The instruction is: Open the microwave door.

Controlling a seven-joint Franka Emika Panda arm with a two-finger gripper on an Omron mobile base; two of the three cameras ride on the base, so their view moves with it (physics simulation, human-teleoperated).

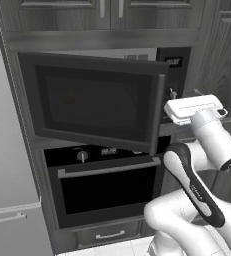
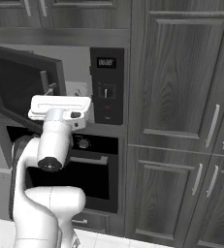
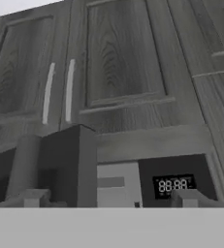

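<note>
The microwave door (image 1: 92, 100) stands partly open, hinged on the left, its free edge swung out toward me. Its slim vertical handle (image 1: 160, 107) runs along that free edge. The microwave (image 2: 106, 85) shows its black control strip with a lit display (image 3: 173, 185) and a knob, and a strip of pale interior (image 2: 77, 72) beside it. My gripper (image 1: 171, 96) is open, just right of the door's free edge at handle height. In the hand view the door edge (image 3: 69, 164) rises between the widely spread fingertips (image 3: 191, 197), close to the left one.
A black oven (image 1: 107, 190) with a horizontal silver bar sits directly under the microwave. The pale grey fridge (image 1: 7, 150) fills the left. Tall dark wood cabinet doors (image 2: 181, 121) stand to the right, and upper cabinets (image 3: 123, 58) hang above.
</note>
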